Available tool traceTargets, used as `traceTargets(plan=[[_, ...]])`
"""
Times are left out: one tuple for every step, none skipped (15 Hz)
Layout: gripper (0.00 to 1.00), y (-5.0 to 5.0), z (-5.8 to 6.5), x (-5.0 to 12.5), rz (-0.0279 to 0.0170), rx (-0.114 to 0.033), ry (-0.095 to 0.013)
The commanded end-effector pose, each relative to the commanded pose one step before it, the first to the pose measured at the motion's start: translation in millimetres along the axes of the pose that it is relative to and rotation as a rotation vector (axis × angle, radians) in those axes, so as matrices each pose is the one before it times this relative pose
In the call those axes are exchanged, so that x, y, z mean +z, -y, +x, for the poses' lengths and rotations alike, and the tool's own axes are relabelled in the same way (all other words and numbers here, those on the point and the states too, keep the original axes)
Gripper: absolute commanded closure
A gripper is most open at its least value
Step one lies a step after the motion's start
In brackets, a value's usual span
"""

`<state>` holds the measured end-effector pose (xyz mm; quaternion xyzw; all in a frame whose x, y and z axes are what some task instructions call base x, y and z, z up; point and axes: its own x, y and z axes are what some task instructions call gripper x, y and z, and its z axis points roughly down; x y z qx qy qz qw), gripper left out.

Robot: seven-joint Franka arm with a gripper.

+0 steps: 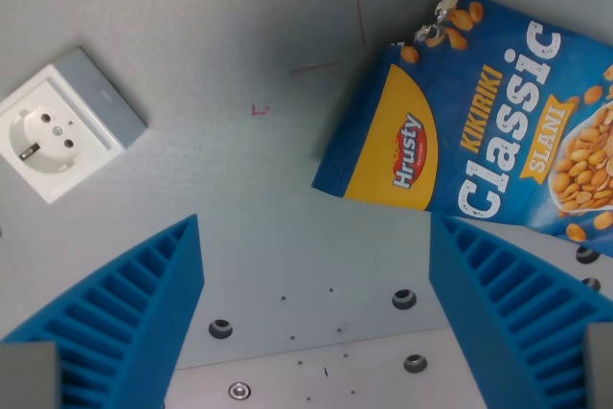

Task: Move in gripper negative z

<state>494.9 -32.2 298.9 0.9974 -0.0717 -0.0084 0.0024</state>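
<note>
The end effector [316, 318] is seen from the wrist camera, which looks down on the grey bench [239, 189]. Its two blue ribbed fingers [124, 323] enter from the lower corners of the picture, one at the wrist view's left and one at the wrist view's right. They stand far apart, so the jaws are wide, and there is nothing between them, only bare bench.

Beyond the finger on the wrist view's right lies a blue bag of peanuts [479, 131]. It lies flat on the bench and is turned at an angle, and its right part goes out of the picture. The print reads "Hrusty", "KIKIRIKI", "Classic" and "SLANI", with a yellow field and pictures of peanuts. Its lower edge is near the tip of that finger; from this angle I cannot tell whether the finger is above the bag or only beside it.

Beyond the finger on the wrist view's left, and well apart from it, sits a white wall socket [67, 122] on a grey square plate, also turned at an angle. It is far from the bag, on the opposite side of the end effector.

Between the fingers, close to the camera, the bench shows several screw holes [404, 299] and small dark dots. Farther ahead, between the socket and the bag, thin red marks [261, 109] are drawn on the surface.
</note>
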Motion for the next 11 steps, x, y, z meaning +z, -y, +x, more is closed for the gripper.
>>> traceTargets(plan=[[0.00,-0.01,0.04,-7.08,0.00051,0.0002,-0.0045],[0.00,0.00,0.00,-5.00,0.00000,0.0000,0.0000],[0.00,0.00,0.00,-5.00,0.00000,0.0000,0.0000],[0.00,0.00,0.00,-5.00,0.00000,0.0000,0.0000],[0.00,0.00,0.00,-5.00,0.00000,0.0000,0.0000],[0.00,0.00,0.00,-5.00,0.00000,0.0000,0.0000],[0.00,0.00,0.00,-5.00,0.00000,0.0000,0.0000],[0.00,0.00,0.00,-5.00,0.00000,0.0000,0.0000],[0.00,0.00,0.00,-5.00,0.00000,0.0000,0.0000],[0.00,0.00,0.00,-5.00,0.00000,0.0000,0.0000],[0.00,0.00,0.00,-5.00,0.00000,0.0000,0.0000]])
